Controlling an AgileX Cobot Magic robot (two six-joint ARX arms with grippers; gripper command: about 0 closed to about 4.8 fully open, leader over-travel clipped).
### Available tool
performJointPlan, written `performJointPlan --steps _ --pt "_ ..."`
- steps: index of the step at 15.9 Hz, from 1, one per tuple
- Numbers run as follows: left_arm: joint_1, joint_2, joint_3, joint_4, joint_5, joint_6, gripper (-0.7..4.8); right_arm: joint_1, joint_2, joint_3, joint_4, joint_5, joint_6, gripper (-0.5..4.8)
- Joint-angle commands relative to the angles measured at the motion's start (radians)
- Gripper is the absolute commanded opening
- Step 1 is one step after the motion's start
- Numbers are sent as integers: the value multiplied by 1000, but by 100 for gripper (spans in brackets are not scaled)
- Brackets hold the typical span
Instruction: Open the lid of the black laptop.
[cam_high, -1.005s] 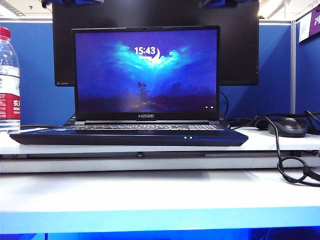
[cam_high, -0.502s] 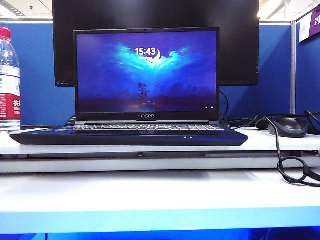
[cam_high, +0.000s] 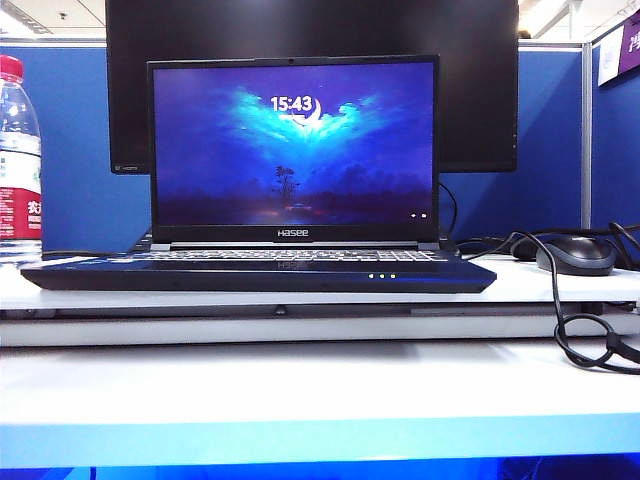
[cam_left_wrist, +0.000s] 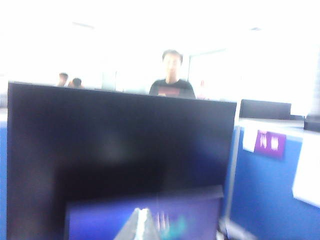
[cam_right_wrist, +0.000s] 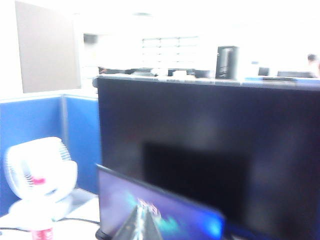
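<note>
Basically done: lid (cam_high: 293, 145) upright, screen lit, laptop (cam_high: 258, 272) mid-surface (cam_high: 300, 390) before monitor (cam_high: 480, 90). Left gripper (cam_left_wrist: 141, 225), right gripper (cam_right_wrist: 141, 226) above lid, blurred, fingers shut. Risk: descending arm bumps lid top, overbends hinge or shoves laptop back.

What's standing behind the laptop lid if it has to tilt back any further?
The big black monitor stands right behind the lid, which is already upright with its screen lit. The gap between them can't be judged. Both pincers are out of the exterior view.

Blue partitions (cam_high: 70, 150) (bright office)
</note>
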Motion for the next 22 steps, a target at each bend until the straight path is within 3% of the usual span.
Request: performJointPlan --steps 1,5,8,9,13,22 --pt "0 -117 -63 -110 -5 -39 12 0 -205 -193 27 57 30 9" --pt "0 -237 -194 -138 -25 -52 12 0 -350 -335 23 51 77 9" --pt "0 -278 -257 -198 57 -188 14 0 -393 -374 -81 46 104 9" --pt "0 -278 -257 -218 71 -196 14 0 -394 -373 -106 46 103 9" --pt "0 -278 -257 -308 76 -195 21 -1 -411 -373 -208 46 105 12" --pt "0 -278 -257 -315 77 -195 21 -1 -411 -373 -216 46 105 12"
